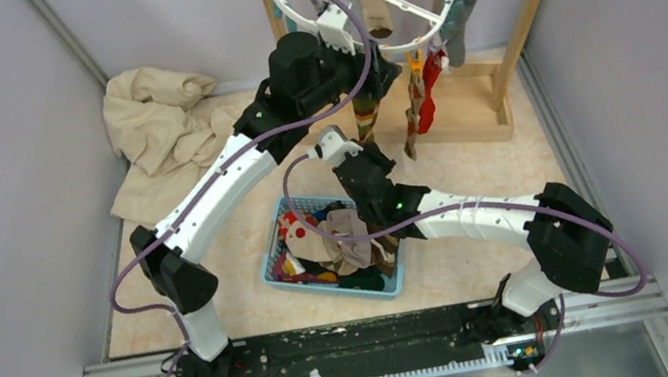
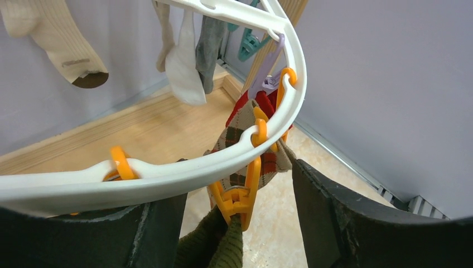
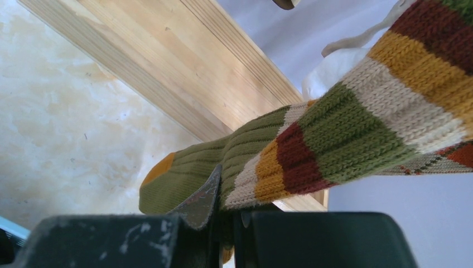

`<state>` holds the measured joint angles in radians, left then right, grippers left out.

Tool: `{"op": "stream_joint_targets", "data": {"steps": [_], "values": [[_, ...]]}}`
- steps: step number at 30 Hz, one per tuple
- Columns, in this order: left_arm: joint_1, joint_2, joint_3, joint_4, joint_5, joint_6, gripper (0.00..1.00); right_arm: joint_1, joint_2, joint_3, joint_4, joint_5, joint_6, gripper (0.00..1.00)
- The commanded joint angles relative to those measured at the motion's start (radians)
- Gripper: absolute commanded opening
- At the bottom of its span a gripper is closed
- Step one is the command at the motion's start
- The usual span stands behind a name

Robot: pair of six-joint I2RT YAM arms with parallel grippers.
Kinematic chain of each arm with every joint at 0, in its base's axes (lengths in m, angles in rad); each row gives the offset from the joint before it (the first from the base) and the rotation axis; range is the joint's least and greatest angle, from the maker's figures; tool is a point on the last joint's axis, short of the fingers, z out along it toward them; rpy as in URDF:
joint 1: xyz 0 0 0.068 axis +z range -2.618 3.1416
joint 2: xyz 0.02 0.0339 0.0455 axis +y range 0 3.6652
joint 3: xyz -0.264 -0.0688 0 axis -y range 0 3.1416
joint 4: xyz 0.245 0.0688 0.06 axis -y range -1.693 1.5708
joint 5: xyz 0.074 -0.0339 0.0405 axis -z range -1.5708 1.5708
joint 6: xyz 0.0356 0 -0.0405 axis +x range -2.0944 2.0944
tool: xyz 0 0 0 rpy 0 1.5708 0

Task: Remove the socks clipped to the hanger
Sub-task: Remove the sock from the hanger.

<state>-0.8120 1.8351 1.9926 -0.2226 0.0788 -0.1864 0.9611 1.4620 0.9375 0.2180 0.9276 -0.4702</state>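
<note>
Blue basket [image 1: 273, 249], near centre, holds loose socks [image 1: 339, 243]. Just beyond it, the right gripper [image 3: 226, 195] is pinched tight on a green striped sock [image 3: 334, 128] near its toe. Farther back, the left gripper [image 2: 240, 234] gapes wide, holding nothing, either side of an orange clip [image 2: 241, 198] under the white hanger [image 2: 167, 176].

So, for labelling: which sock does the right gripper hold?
Find the white hanger by the wooden rack. Beneath its near rim hangs the sock, pinched by the right gripper. Unlike its argyle neighbour, it's olive with cream, orange and red bands.
</note>
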Motion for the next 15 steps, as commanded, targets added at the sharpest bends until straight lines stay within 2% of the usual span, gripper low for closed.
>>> {"op": "stream_joint_targets", "data": {"steps": [1, 7, 15], "values": [[-0.003, 0.016, 0.000, 0.056, -0.015, -0.001, 0.72, 0.014, 0.006, 0.047, 0.033, 0.008, 0.003, 0.00], [-0.003, 0.025, 0.007, 0.050, -0.026, 0.002, 0.69, 0.014, 0.003, 0.046, 0.036, 0.008, -0.005, 0.00], [-0.003, 0.041, 0.025, 0.048, -0.043, -0.006, 0.60, 0.014, 0.004, 0.049, 0.034, 0.008, -0.005, 0.00]]}}
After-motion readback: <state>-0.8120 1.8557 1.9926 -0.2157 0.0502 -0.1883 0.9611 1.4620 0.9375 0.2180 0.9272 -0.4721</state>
